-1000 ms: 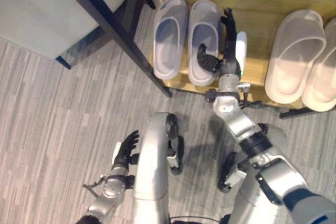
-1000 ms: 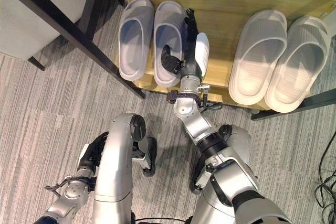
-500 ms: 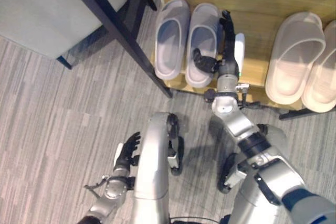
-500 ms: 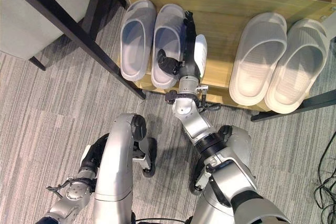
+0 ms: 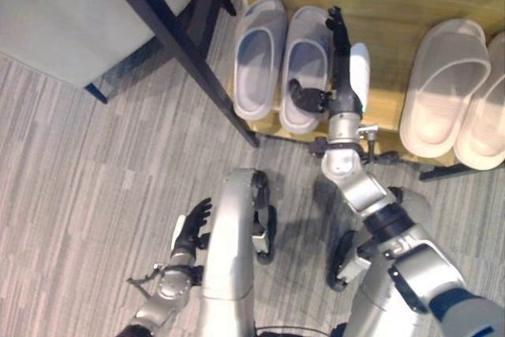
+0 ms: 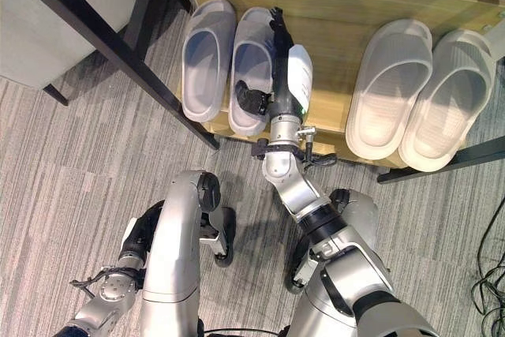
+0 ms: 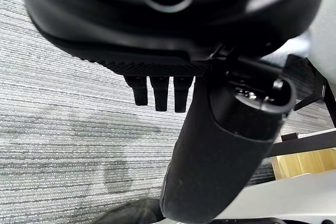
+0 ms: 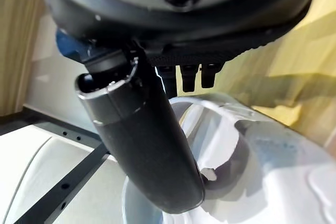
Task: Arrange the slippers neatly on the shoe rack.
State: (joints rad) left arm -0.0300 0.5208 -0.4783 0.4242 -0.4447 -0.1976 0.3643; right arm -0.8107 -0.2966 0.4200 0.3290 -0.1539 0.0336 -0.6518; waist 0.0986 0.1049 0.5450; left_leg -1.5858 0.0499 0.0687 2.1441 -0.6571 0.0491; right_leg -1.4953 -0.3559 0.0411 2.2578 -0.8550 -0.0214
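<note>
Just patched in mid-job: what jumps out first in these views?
The right hand reaches onto the wooden shoe rack, thumb on the heel of the right slipper of the grey pair and straight fingers along its outer side. A beige pair lies side by side further right on the same shelf. The left hand hangs low over the grey carpet, fingers relaxed, holding nothing.
</note>
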